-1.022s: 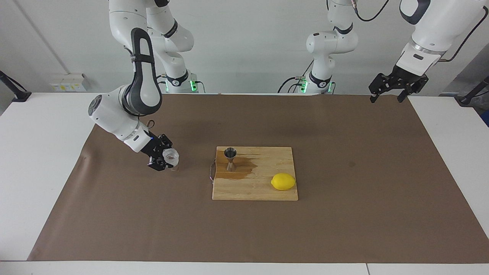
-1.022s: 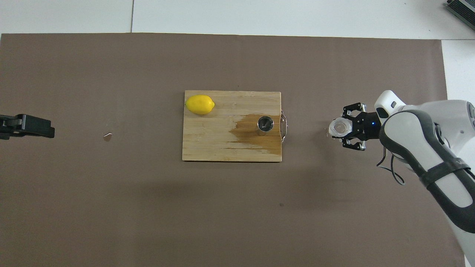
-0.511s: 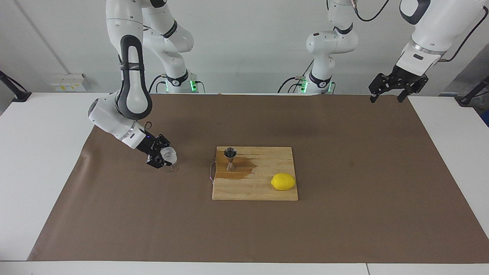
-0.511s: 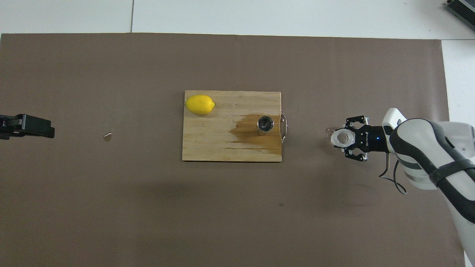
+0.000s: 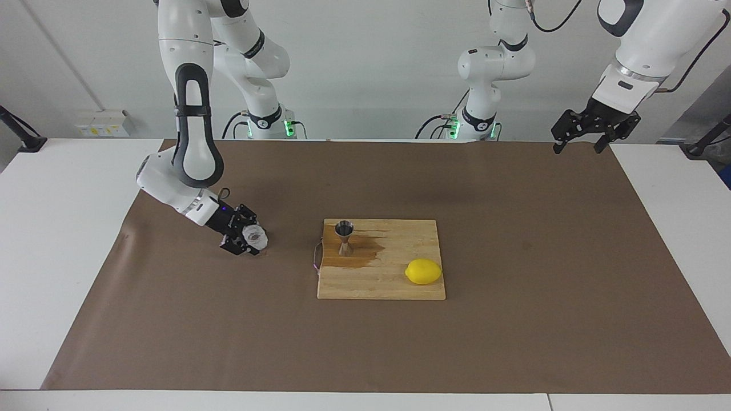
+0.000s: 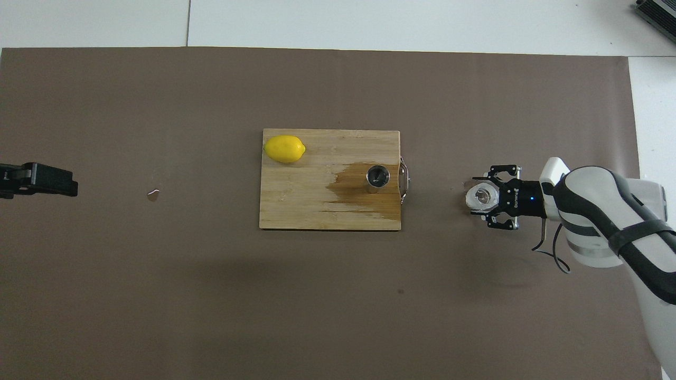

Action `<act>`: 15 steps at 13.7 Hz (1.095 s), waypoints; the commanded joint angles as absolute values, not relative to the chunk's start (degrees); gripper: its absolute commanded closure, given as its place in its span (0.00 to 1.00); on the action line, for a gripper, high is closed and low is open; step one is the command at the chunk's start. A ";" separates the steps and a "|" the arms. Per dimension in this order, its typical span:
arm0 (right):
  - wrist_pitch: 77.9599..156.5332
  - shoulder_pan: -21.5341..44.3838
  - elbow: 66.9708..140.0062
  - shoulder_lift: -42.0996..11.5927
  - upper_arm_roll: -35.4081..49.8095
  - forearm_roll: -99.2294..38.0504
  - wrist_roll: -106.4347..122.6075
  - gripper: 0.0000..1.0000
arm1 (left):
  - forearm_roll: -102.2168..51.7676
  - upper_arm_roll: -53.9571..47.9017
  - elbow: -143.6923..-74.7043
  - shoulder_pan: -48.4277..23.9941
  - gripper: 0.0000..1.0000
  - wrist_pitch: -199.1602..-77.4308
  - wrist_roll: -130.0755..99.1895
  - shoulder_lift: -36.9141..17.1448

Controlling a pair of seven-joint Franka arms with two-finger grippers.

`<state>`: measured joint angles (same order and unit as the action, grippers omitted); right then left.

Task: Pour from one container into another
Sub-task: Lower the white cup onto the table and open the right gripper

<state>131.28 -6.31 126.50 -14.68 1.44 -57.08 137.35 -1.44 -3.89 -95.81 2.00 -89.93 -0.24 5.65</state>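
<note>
The small clear cup (image 5: 254, 234) (image 6: 480, 195) stands upright on the brown mat, toward the right arm's end of the table and apart from the cutting board. My right gripper (image 5: 250, 237) (image 6: 484, 197) is low at the mat, reaching in sideways around the cup. Whether it still presses the cup does not show. The steel jigger (image 5: 344, 235) (image 6: 377, 177) stands upright on the board's corner nearest the cup, in a dark wet patch. My left gripper (image 5: 578, 146) (image 6: 39, 180) waits open and empty, raised over the mat's edge at the left arm's end.
A wooden cutting board (image 5: 394, 285) (image 6: 296, 206) lies mid-mat, with a wire handle on the side toward the cup. A yellow lemon (image 5: 423, 271) (image 6: 284, 148) rests on its corner farther from the robots. A small drop of liquid lies on the mat toward the left arm's end.
The right arm swung its wrist lower and turned the cup from tilted to upright, setting it down on the mat. The left arm, jigger and lemon stayed put.
</note>
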 commanded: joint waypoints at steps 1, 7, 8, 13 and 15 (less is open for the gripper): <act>131.92 -4.75 126.21 -9.87 1.76 -48.56 125.48 0.00 | -1.32 -4.31 -96.86 2.81 0.00 -89.38 0.53 6.68; 127.71 0.00 125.42 -2.73 2.20 -26.49 88.99 0.00 | -1.32 -4.31 -96.86 2.81 0.00 -89.38 0.62 6.68; 127.18 0.09 124.81 -2.46 2.28 -22.71 83.46 0.00 | -1.32 -4.31 -96.86 2.81 0.00 -89.38 0.62 6.68; 122.27 1.93 124.63 2.27 2.20 -3.55 53.15 0.00 | -1.32 -4.31 -96.86 2.81 0.00 -89.38 0.62 6.68; 117.79 1.15 124.63 3.77 2.20 -1.76 40.76 0.00 | -1.32 -4.31 -96.86 2.81 0.00 -89.38 0.62 6.68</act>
